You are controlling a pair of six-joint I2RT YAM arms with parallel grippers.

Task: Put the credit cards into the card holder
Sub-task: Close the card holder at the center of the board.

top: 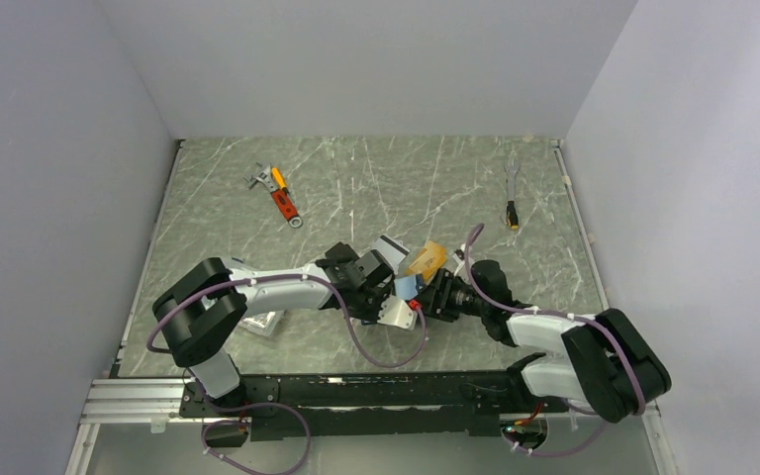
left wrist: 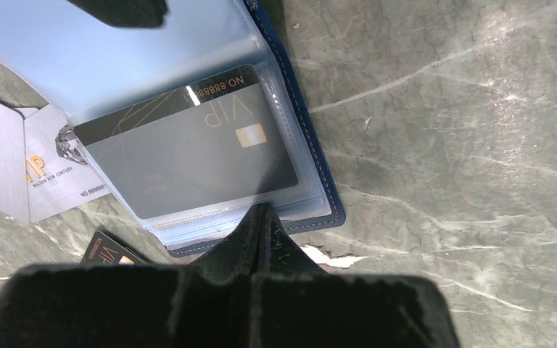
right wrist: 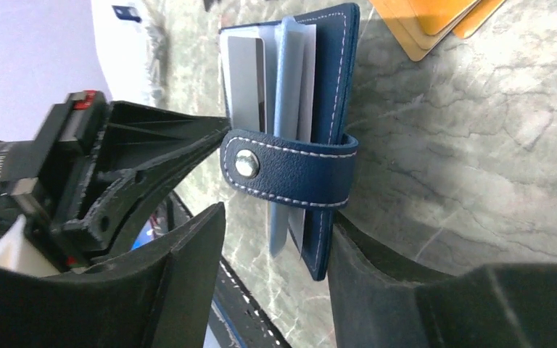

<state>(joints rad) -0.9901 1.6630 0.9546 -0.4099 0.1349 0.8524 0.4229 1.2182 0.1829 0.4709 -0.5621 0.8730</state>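
Navy card holder [right wrist: 330,94]: lies open on the marbled table [left wrist: 442,145], in the middle of its near half, between the two grippers. Its clear sleeves fan out, and its snap tab [right wrist: 290,170] curls across them unfastened.
Dark card [left wrist: 196,156]: sits inside the top clear sleeve, gold "VIP" lettering showing through the plastic.
Silver-white card [left wrist: 54,177]: loose on the table, just left of the holder and partly under a raised sleeve.
Second dark card [left wrist: 105,252]: only a corner shows, on the table near the holder's left side.
Orange cards [right wrist: 435,18]: loose on the table just beyond the holder's far side.
Left gripper [left wrist: 261,217]: jaws fully closed, tips against the holder's near edge. Whether they pinch a sleeve cannot be told.
Right gripper [right wrist: 275,221]: jaws part open, straddling the holder. One finger touches the navy cover; the other stands clear of the sleeves, so nothing is clamped.
Step in hand: apparently steadying the opened holder, with one card in and the others out.
Next move: probably needs a firm hold on the cover without crushing the sleeves, then lifting a thin, flat card off the table by its edge.
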